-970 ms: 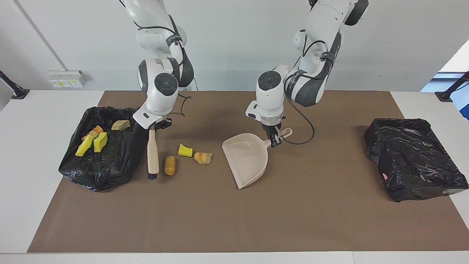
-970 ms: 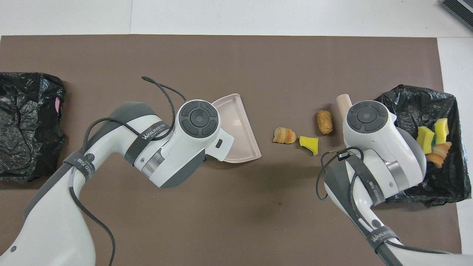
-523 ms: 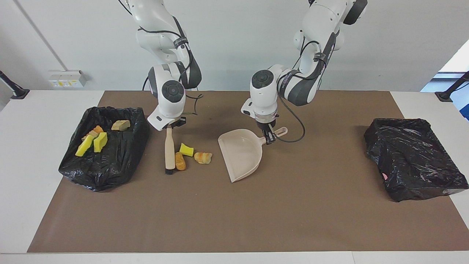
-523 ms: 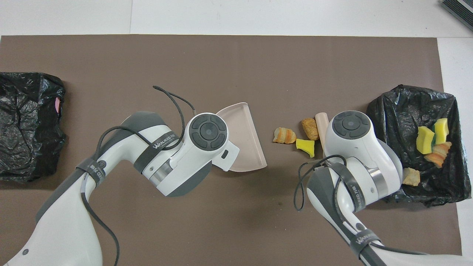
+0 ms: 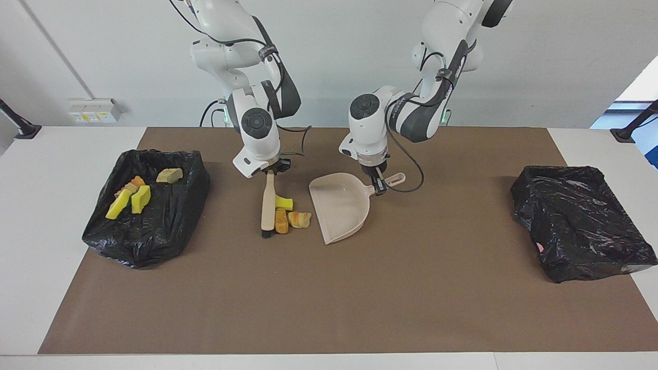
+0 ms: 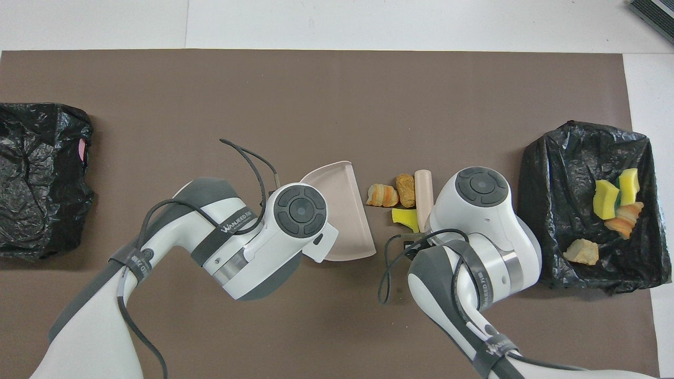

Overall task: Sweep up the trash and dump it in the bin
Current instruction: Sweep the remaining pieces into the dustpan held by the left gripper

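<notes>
In the overhead view the white wrists cover where both tools are held, so only the facing view shows the grips. The right tool (image 5: 271,170) is closed on the top of the brush (image 5: 267,204), whose bristles touch the brown mat (image 5: 329,288). The left tool (image 5: 379,184) is closed on the handle of the dustpan (image 5: 342,211), and the dustpan's open edge rests on the mat.

Compared with 1 second ago, the brush has moved from beside the open bin toward the middle of the counter (image 5: 46,226), and the dustpan has come a little toward it. 3 pieces of trash are now pushed together against the brush: a yellow foam chunk (image 5: 284,203), a bread roll (image 5: 281,221) and a striped pastry (image 5: 299,219). The pastry lies just beside the dustpan's mouth.

4 more pieces (image 5: 131,195) lie inside the open bin (image 5: 154,231) at the right arm's end. A closed black bag (image 5: 581,226) sits at the left arm's end.
</notes>
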Controlling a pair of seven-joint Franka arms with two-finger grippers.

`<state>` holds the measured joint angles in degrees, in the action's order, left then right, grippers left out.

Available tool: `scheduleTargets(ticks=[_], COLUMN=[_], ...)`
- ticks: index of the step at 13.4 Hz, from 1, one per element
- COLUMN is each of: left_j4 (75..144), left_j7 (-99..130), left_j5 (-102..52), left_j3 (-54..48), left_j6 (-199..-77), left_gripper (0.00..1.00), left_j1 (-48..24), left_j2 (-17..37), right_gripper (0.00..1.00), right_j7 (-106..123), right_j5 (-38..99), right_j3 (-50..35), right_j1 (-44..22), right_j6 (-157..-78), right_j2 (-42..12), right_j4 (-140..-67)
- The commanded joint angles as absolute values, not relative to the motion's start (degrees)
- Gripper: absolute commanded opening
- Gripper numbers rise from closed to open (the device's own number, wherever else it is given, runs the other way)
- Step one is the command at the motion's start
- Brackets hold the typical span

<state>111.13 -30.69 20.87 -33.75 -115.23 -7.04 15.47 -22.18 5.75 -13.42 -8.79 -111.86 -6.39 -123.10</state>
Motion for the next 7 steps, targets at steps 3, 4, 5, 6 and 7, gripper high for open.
scheduleTargets(ticks=[3,4,5,6,7], left_j4=[114.26,114.17,114.26,114.26,114.26], left_j7=[-31.9,-31.9,-31.9,-31.9,-31.9], left_j5=[22.06,22.58,22.85,22.94,22.85], left_j3=[-33.49,-33.49,-33.57,-33.57,-33.66], left_j6=[-115.67,-115.75,-115.93,-115.58,-115.92], left_gripper=[0.0,0.0,0.0,0.0,0.0], left_j1=[-7.21,-7.21,-7.21,-7.21,-7.12], left_j2=[12.48,12.48,12.48,12.48,12.57], right_gripper=[0.0,0.0,0.0,0.0,0.0], right_j7=[-23.2,-23.12,-22.94,-22.5,-22.59], right_j5=[19.75,22.12,24.93,28.62,31.18], right_j3=[-13.62,-13.62,-13.62,-13.62,-13.62], right_j1=[-12.91,-13.53,-13.71,-13.8,-13.8], right_j6=[-115.75,-116.01,-116.28,-116.37,-116.28], right_j2=[-9.14,-9.23,-9.32,-9.58,-10.1], right_j4=[-119.45,-119.01,-118.66,-117.7,-116.47])
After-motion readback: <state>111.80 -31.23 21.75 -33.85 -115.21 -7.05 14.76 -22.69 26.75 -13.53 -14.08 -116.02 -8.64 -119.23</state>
